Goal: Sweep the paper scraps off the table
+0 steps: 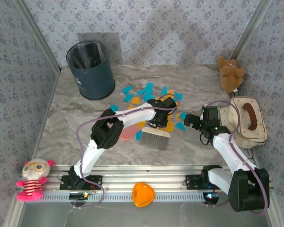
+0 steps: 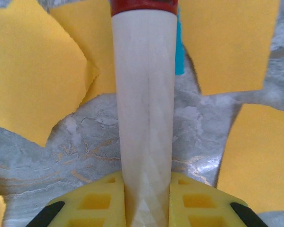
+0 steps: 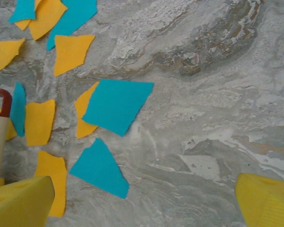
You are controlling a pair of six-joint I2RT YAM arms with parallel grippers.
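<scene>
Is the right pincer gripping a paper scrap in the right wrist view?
No, the yellow fingers of the right pincer stand wide apart, and the paper scraps lie flat on the table.

1. No word, brand, number or sign can be read in any of the views.
2. The dark bin [image 1: 94, 80] has a small pale mark on its side, near the left edge. It is too small to read.

dark bin [image 1: 91, 71], teddy bear [image 1: 229, 73], pink doll [image 1: 33, 179] (bottom left), orange heart dish [image 1: 143, 194]
</scene>
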